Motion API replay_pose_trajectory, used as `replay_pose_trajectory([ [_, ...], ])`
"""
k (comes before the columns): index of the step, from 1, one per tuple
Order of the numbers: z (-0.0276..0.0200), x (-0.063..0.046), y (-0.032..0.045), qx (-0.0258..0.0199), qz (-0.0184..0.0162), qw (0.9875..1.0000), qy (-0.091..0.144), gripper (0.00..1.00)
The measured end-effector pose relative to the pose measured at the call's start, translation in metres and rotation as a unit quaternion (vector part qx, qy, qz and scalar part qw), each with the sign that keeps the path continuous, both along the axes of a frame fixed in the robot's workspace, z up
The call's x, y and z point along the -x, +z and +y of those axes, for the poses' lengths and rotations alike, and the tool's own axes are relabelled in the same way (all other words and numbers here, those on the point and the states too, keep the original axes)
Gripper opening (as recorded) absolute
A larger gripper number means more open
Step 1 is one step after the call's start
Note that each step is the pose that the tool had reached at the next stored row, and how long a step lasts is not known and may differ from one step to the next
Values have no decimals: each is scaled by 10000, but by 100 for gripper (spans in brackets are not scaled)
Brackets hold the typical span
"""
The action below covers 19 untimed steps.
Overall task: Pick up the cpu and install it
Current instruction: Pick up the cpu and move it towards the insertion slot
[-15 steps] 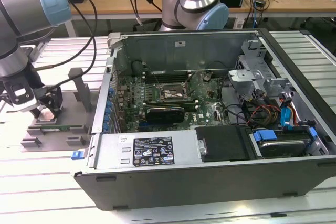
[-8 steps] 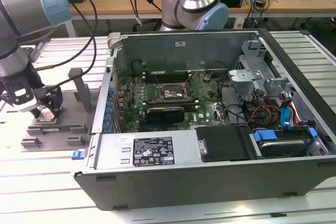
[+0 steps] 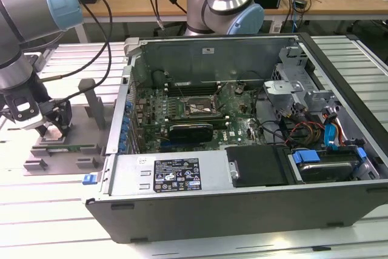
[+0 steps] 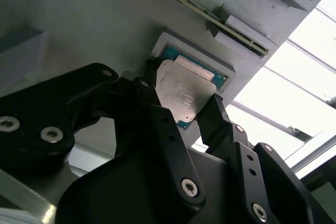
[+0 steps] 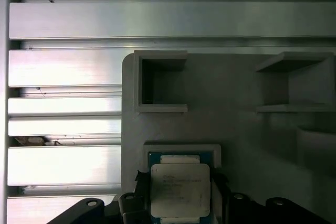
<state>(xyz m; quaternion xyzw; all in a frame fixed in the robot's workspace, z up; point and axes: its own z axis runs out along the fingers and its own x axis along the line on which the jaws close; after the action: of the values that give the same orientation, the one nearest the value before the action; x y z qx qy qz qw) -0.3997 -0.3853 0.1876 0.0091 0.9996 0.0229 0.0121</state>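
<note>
The slatted aluminium table (image 3: 48, 210) ran across the whole exterior view, and the open computer case (image 3: 242, 150) lay on it, taking up the middle and the exterior view's right. At the exterior view's left, well apart from the case's motherboard (image 3: 182, 110), the grey fixture plate (image 3: 73, 156) sat on the slats with its upright blocks (image 3: 91, 98) behind. My gripper (image 3: 51, 128) was down on that plate at the lower left of the frame. The cpu (image 4: 184, 90) lay flat in its shallow square recess in the plate, silver top up. In both wrist views my fingers (image 4: 210, 116) flanked it on opposite edges. My jaws seemed to be pinching the cpu (image 5: 180, 190), though the contact was partly hidden.
</note>
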Motion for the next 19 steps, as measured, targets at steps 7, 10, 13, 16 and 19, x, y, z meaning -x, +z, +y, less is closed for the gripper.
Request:
replay_pose_trajectory([
  [7,0,0,45,1,2,10000,0,55],
  [10,-1,1,54,2,3,10000,0,55],
  [13,0,1,82,2,2,10000,0,55],
  [16,0,0,100,1,1,10000,0,55],
  [19,0,1,104,1,2,10000,0,55],
])
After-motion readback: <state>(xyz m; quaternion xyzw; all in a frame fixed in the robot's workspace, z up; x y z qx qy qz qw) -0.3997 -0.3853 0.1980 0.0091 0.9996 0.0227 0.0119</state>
